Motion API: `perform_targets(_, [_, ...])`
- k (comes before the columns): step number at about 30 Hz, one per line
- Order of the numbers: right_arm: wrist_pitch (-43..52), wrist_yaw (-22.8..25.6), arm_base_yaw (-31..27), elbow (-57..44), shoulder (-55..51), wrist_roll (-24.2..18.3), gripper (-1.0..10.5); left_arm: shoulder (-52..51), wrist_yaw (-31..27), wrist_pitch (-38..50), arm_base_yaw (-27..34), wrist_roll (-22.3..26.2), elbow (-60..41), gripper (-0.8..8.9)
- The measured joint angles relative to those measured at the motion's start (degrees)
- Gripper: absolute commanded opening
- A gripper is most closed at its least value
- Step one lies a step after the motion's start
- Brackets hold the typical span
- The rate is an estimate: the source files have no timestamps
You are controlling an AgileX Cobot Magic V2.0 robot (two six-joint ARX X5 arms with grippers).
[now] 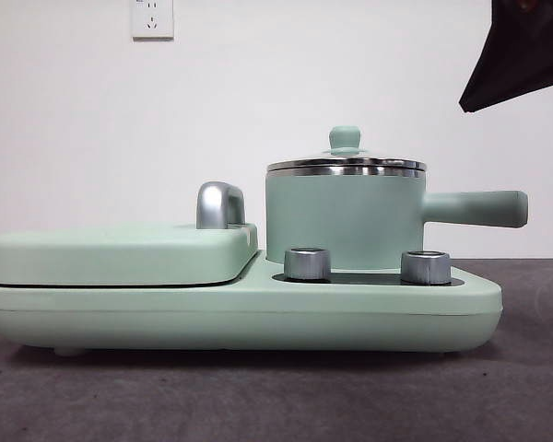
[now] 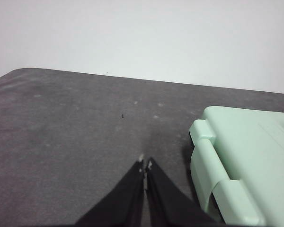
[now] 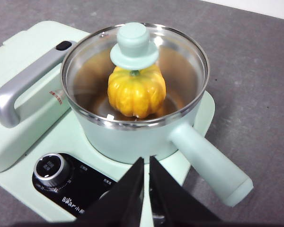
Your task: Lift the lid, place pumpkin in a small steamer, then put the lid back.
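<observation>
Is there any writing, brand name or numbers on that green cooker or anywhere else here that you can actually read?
"Bear", followed by small characters too blurred to read: on the black control panel of the wide mint-green appliance base.
Tiny numbers around the round metal knob: too small to read.
Small red marks on the flat mint-green griddle cover: unreadable.
Elsewhere: none.

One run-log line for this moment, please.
pumpkin: inside small steamer | lid: on | right gripper: shut, near handle | left gripper: shut, idle
</observation>
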Motion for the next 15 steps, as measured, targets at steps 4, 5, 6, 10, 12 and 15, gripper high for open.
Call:
perform_targets(4, [0.0,0.2,-0.5,0.0,-2.1,-2.2,0.1,0.0,0.0,0.0,0.0,0.0,0.0,0.07])
perform_targets(5, [0.0,0.2,-0.9,0.0,-2.9,-3.0,0.1,0.0,0.0,0.0,0.0,0.0,0.0,0.07])
perform_targets(6, [0.0,0.2,-1.6,0.0,-4.0,-4.0,0.1,0.0,0.0,0.0,0.0,0.0,0.0,0.07])
perform_targets(10, [0.9,0.2,-6.7,-0.7,-9.4,-5.8,0.1,0.0,0.0,0.0,0.0,0.0,0.0,0.07])
perform_targets(12, [1.8,0.2,-9.5,-2.6,-12.3,-6.0,0.1,0.0,0.0,0.0,0.0,0.0,0.0,0.07])
perform_targets(15, [3.8,-0.2,-14.8,-8.5,-17.7,-6.0,0.1,0.0,0.0,0.0,0.0,0.0,0.0,0.07])
